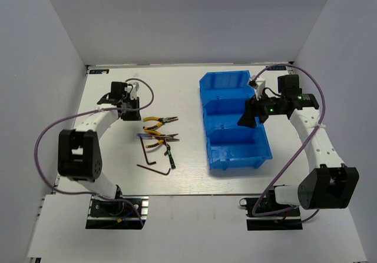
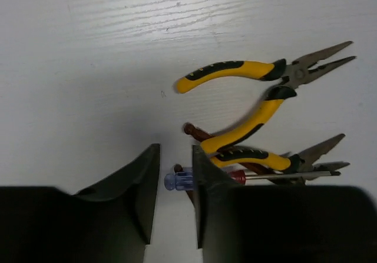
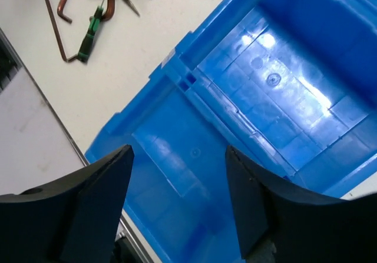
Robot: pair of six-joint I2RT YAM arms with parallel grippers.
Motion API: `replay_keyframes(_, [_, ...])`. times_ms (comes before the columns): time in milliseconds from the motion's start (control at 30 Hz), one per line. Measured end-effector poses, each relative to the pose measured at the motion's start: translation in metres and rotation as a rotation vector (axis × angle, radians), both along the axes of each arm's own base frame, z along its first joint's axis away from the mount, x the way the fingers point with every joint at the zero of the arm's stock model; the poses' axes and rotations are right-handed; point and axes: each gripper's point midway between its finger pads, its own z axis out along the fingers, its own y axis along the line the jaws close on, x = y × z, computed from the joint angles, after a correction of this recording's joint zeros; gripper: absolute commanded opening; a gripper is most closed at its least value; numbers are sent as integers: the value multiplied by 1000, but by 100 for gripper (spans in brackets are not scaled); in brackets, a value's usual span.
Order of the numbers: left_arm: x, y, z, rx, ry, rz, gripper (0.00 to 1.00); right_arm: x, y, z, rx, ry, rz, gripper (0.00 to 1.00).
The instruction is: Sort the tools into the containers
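**Inspector:** Top external view: tools lying in one cluster on the counter [image 1: 188,177], well apart from the row of three bins [image 1: 238,162] to the right. No tool seen in any bin. Judged to be the first pick, not yet made.

**Clerk:** Contents of the cluster?

**Inspector:** Upper pliers [image 1: 159,120], lower pliers [image 1: 162,137], two hex keys [image 1: 154,167], and a green-handled screwdriver [image 1: 168,155] just beside them. Also a blue-handled screwdriver [image 2: 179,179], crossing the lower pliers.

**Clerk:** Left jaws?

**Inspector:** Poised at the far left edge of the cluster. Parted only narrowly, gripping nothing. Blue handle tip visible in the gap, close against one finger [image 2: 209,180]. Cannot tell whether touching; jaws a short way above the counter.

**Clerk:** Right jaws?

**Inspector:** Spread wide and empty, hanging over the middle and near bins. No contact with the walls seen.

**Clerk:** Next move?

**Inspector:** Probably a pick by the left side. Requires wider parting if aimed at pliers, centring over a single handle, descent to the counter, then closing. Risk noted: overlapping handles and shaft, so likely to drag a neighbour along. Carry to the bins to follow, possibly by handing across to the right side.
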Motion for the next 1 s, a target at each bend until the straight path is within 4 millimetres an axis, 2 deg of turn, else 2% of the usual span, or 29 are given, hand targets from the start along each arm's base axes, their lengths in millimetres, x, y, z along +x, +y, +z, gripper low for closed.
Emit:
replay_keyframes(67, [4, 0, -21, 27, 65, -24, 46, -7, 2, -5, -8, -1, 9, 72])
replay_keyframes(133, [14, -2, -32, 37, 96, -54, 48, -15, 0, -12, -15, 10, 7, 73])
replay_keyframes(333, [44, -21, -45, 38, 93, -163, 58, -23, -1, -27, -26, 49, 2, 76])
replay_keyframes(600, [39, -47, -63, 69, 115, -321, 61, -22, -1, -30, -26, 55, 3, 77])
replay_keyframes(800, [41, -52, -73, 146, 120, -372, 62, -22, -1, -35, -25, 77, 4, 77])
replay_keyframes(867, [46, -54, -74, 176, 113, -380, 56, -23, -1, -36, -23, 82, 5, 77])
replay_keyframes(1000, [48, -56, -76, 237, 103, -385, 23, -28, -1, -41, -25, 106, 5, 77])
